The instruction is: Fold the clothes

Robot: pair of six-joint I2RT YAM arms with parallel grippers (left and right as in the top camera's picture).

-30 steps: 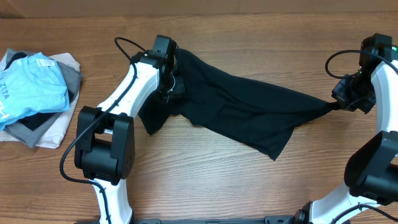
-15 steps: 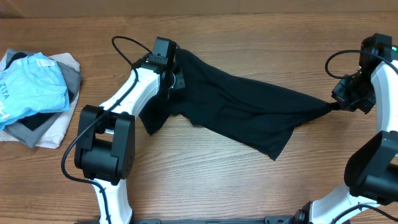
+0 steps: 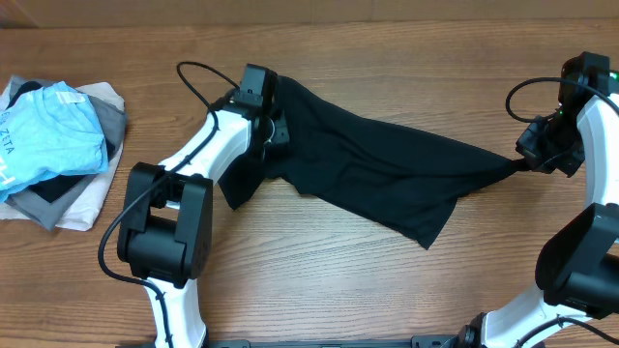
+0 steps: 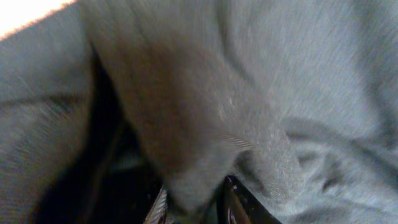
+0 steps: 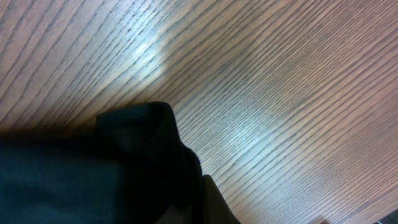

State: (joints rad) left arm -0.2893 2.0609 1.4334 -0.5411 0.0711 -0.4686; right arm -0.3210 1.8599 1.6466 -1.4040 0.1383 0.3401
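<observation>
Left gripper [image 3: 276, 130] is still part open at the black garment [image 3: 377, 174], right gripper pinches it; 1 clothes pile [image 3: 53, 145] sits left of it.

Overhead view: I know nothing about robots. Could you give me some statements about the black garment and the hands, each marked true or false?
1. The garment is held by the right hand only. True.
2. The garment is neatly folded. False: it lies spread out and wrinkled.
3. The pile of clothes lies on the robot's left. True.
4. The pile's top piece is red. False: it is light blue.
</observation>
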